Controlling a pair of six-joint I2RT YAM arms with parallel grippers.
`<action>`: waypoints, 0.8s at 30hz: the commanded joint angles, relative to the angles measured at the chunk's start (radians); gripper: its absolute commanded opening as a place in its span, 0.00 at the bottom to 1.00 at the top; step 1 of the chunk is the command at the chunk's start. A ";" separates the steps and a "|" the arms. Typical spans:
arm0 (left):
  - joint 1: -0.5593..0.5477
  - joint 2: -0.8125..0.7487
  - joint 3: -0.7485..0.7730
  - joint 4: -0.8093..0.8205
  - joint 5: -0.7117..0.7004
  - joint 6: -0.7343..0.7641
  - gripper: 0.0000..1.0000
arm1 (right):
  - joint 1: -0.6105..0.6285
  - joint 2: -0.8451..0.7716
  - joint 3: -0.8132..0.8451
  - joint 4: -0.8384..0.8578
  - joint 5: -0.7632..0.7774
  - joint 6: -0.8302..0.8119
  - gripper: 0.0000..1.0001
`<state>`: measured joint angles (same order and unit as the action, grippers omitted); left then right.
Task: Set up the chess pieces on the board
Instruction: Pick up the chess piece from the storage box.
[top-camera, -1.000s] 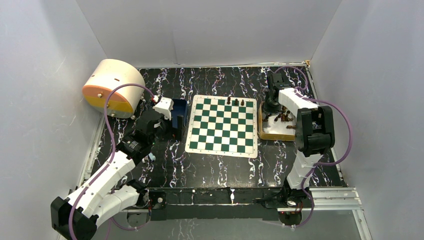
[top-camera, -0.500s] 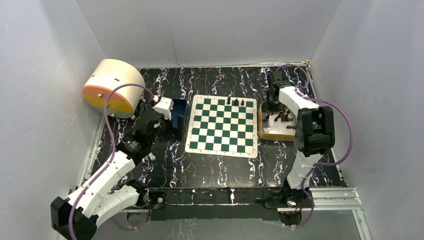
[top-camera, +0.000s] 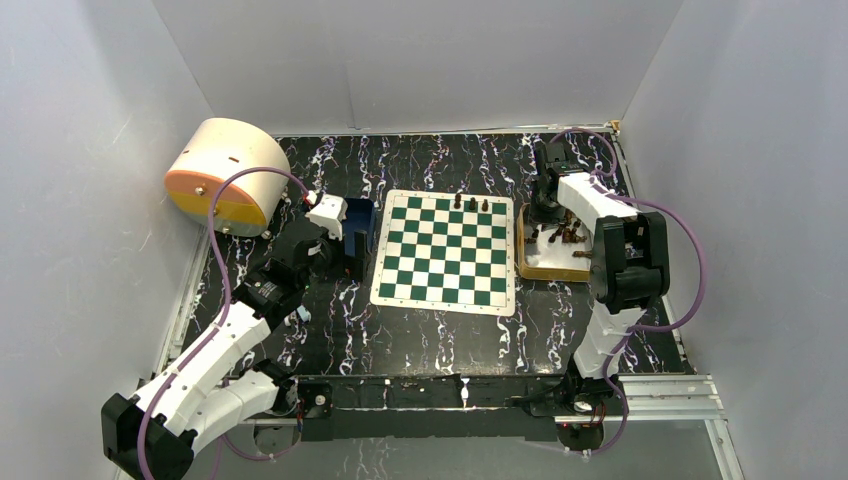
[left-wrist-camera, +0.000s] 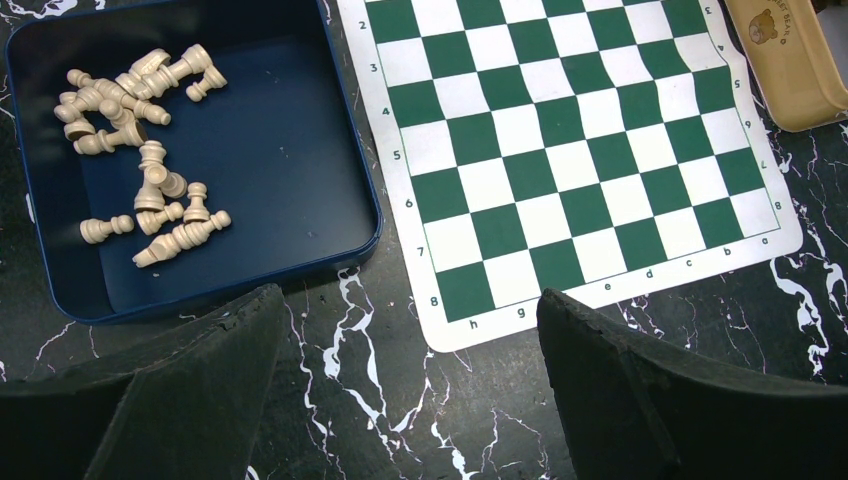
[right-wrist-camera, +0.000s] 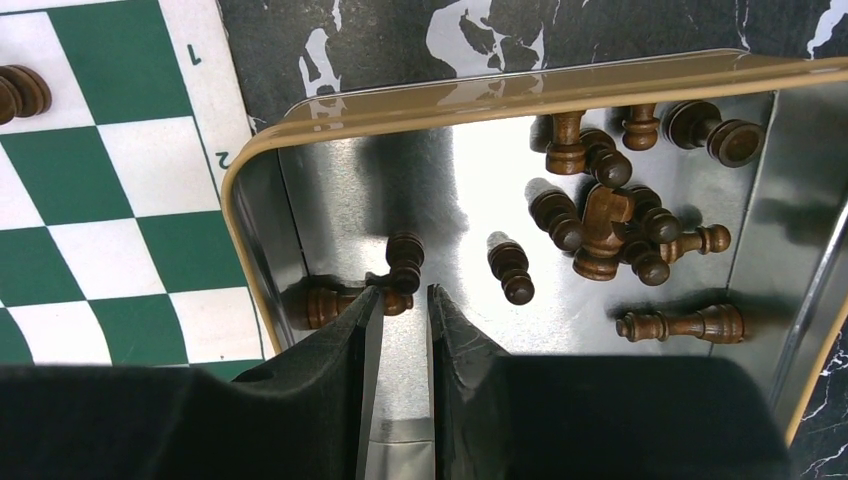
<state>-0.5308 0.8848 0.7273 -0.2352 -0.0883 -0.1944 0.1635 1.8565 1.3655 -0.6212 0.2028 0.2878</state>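
The green and white board (top-camera: 445, 250) lies mid-table with three dark chess pieces (top-camera: 472, 204) on its far row. More dark pieces (right-wrist-camera: 600, 210) lie and stand in the gold tin tray (right-wrist-camera: 500, 95). My right gripper (right-wrist-camera: 405, 292) hangs low in that tray, jaws a narrow gap apart with nothing between them. Just beyond its tips is a dark piece (right-wrist-camera: 405, 262), and another piece (right-wrist-camera: 330, 302) lies by the left finger. My left gripper (left-wrist-camera: 410, 300) hovers wide open and empty over the table by the board's corner (left-wrist-camera: 470, 330).
A blue tray (left-wrist-camera: 365, 200) left of the board holds several cream pieces (left-wrist-camera: 140, 150). A round cream and orange container (top-camera: 220, 175) sits at the back left. Grey walls close in the table on three sides.
My right gripper has stayed in place over the gold tray, and its jaws have parted a little. The left arm has not moved.
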 joint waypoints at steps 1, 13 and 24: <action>0.006 -0.014 -0.002 0.011 0.002 0.002 0.94 | -0.004 0.000 0.027 0.032 -0.011 -0.004 0.31; 0.006 -0.015 -0.002 0.012 0.002 0.003 0.94 | -0.005 0.029 0.030 0.039 0.000 -0.010 0.31; 0.006 -0.015 -0.002 0.010 0.000 0.003 0.93 | -0.005 0.050 0.039 0.037 0.012 -0.013 0.26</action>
<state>-0.5308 0.8848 0.7273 -0.2352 -0.0883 -0.1944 0.1635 1.9087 1.3655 -0.6022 0.2005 0.2844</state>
